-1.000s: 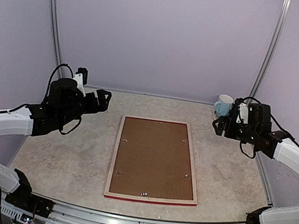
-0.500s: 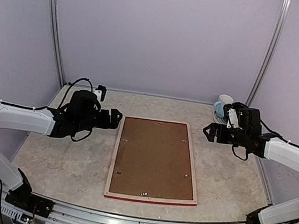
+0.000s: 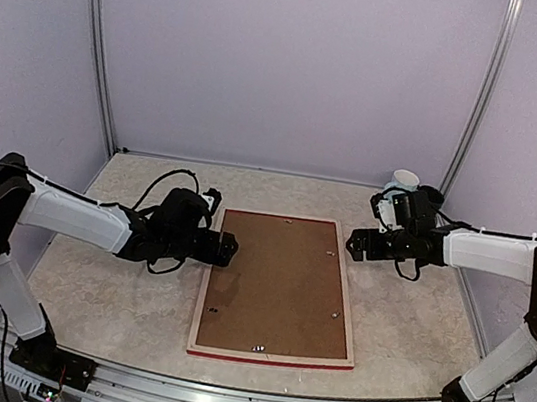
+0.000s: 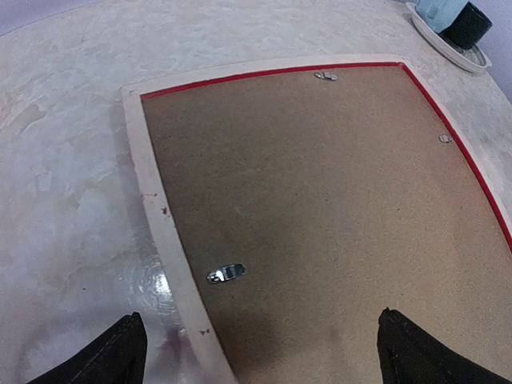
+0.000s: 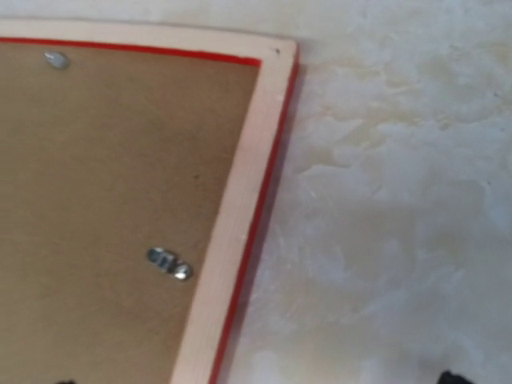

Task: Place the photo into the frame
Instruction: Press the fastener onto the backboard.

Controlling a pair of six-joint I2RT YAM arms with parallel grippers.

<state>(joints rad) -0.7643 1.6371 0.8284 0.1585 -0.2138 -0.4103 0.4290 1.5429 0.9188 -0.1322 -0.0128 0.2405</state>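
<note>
The frame (image 3: 203,287) lies face down mid-table, pale wood sides with a red edge, and a brown backing board (image 3: 276,283) fills it. The photo is hidden. My left gripper (image 3: 225,251) hovers open over the frame's left rail. In the left wrist view its fingertips (image 4: 120,352) straddle that rail (image 4: 152,192) and the board (image 4: 320,192), near a metal tab (image 4: 226,273). My right gripper (image 3: 354,245) is open above the frame's right rail near the far corner. The right wrist view shows that rail (image 5: 240,216), a tab (image 5: 168,263), and bare table beside it.
A pale blue cup on a saucer (image 3: 402,187) stands at the back right, just behind the right arm; it also shows in the left wrist view as the cup (image 4: 452,20). Purple walls close the table on three sides.
Both arms have reached inward and down from the table's sides to the frame, the left to its left rail and the right to its right rail. Both grippers stayed open.
</note>
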